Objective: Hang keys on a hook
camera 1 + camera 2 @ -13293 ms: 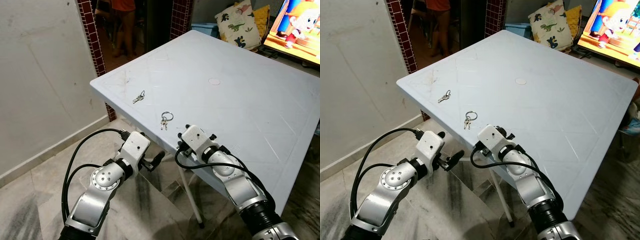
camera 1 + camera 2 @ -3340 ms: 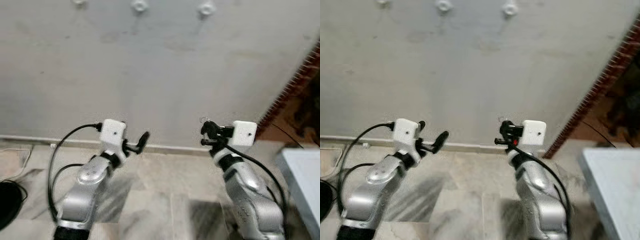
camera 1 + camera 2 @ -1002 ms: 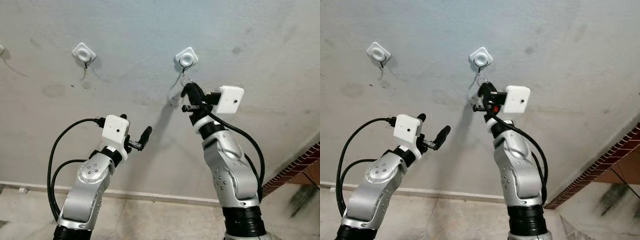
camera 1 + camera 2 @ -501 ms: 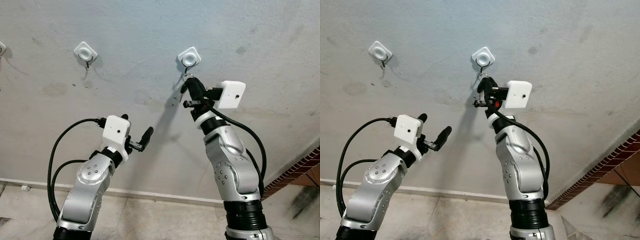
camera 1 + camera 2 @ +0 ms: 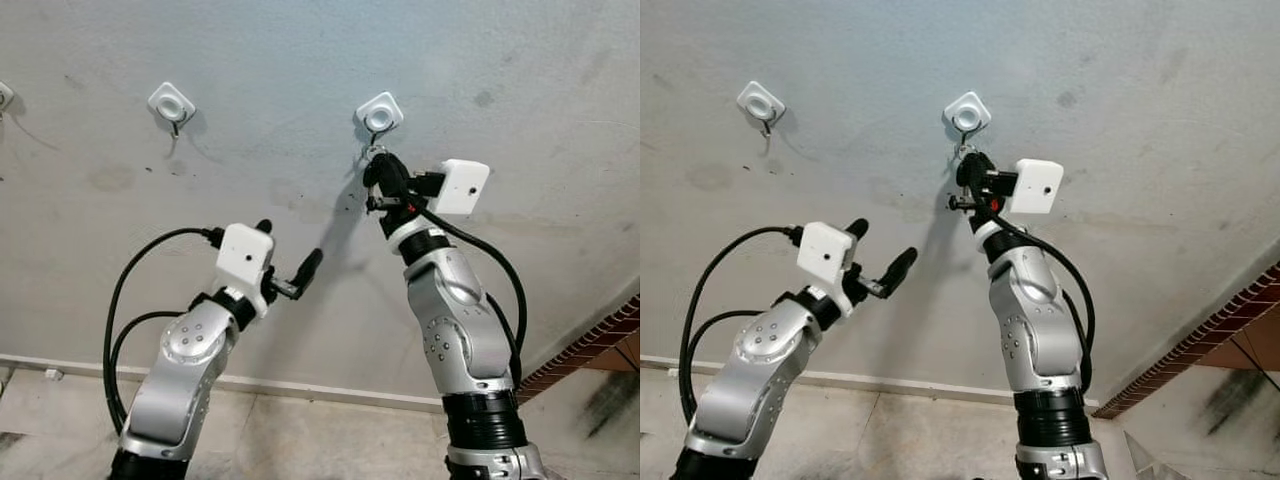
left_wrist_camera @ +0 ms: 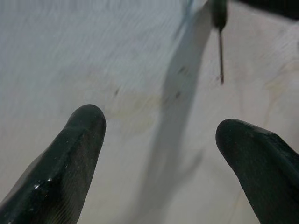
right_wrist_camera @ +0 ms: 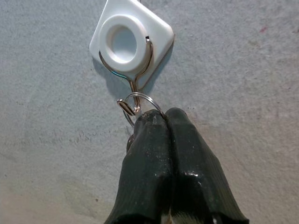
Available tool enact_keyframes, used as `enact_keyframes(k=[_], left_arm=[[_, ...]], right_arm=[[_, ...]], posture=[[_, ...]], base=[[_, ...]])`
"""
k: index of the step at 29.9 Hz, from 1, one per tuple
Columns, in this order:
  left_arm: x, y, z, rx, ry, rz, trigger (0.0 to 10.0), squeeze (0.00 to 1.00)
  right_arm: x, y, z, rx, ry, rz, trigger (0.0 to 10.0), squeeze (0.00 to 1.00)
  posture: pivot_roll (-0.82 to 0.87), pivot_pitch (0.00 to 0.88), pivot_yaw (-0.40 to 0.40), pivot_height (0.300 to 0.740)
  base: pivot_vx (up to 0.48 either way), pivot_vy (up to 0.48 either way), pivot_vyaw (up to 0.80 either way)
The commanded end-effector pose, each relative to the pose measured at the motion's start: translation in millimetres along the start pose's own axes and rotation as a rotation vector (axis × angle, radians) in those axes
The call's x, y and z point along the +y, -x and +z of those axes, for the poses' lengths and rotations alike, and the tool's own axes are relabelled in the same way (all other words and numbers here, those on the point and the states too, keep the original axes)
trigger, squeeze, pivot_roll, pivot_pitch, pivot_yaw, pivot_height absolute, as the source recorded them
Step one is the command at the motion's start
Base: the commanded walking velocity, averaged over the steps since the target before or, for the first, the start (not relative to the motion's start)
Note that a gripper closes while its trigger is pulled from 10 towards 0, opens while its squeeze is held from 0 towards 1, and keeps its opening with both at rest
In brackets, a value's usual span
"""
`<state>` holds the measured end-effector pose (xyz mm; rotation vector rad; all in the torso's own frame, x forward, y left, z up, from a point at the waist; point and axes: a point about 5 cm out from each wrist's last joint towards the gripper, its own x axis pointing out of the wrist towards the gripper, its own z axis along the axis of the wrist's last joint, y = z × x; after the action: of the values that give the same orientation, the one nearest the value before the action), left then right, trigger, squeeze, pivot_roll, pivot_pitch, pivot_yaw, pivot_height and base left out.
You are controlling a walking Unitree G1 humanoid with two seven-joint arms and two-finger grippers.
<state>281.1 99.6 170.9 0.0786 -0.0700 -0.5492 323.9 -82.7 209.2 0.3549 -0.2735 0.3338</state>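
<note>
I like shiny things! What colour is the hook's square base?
White base, silver hook; clearest in right wrist view.

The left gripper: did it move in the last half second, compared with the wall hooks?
Yes. The left gripper has risen and shifted toward the robot's right, closer to the hook where the right gripper holds the key ring.

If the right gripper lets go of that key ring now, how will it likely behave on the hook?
The key ring is thin bright wire, so probably stiff, light and slippery. It appears looped at the tip of the wall hook, so it may swing or slide. The right gripper pinches it shut; any keys below are hidden.
</note>
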Motion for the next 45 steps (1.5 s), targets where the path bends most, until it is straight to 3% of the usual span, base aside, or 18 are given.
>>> enact_keyframes(k=[1, 31, 32, 33, 45], left_arm=[[-4.2, -0.8, 6, -0.014, 0.000, -0.023, 10.0, 0.00], [-2.5, -7.0, 25, -0.048, 0.008, -0.031, 10.0, 0.00], [-2.3, -7.8, 26, -0.053, 0.009, -0.029, 10.0, 0.00], [-1.7, -8.1, 27, -0.056, 0.009, -0.025, 10.0, 0.00], [5.1, -9.5, 24, -0.042, 0.048, 0.015, 10.0, 0.00]], right_arm=[[0.0, -2.8, 1, -0.009, -0.010, -0.001, 10.0, 0.00], [6.3, 3.5, -29, 0.096, -0.041, -0.015, 10.0, 0.00], [5.0, 4.6, -30, 0.104, -0.032, -0.019, 10.0, 0.82], [4.5, 4.9, -31, 0.107, -0.030, -0.020, 10.0, 1.00], [0.6, 2.9, -28, 0.082, -0.019, -0.051, 10.0, 1.00]], posture=[[0.18, 0.085, -0.017, 0.740], [0.18, 0.087, -0.017, 0.740], [0.18, 0.087, -0.017, 0.740], [0.18, 0.087, -0.017, 0.740], [0.18, 0.084, -0.018, 0.740]], base=[[0.000, 0.000, 0.00], [0.000, 0.000, 0.00], [0.000, 0.000, 0.00], [0.000, 0.000, 0.00], [0.000, 0.000, 0.00]])
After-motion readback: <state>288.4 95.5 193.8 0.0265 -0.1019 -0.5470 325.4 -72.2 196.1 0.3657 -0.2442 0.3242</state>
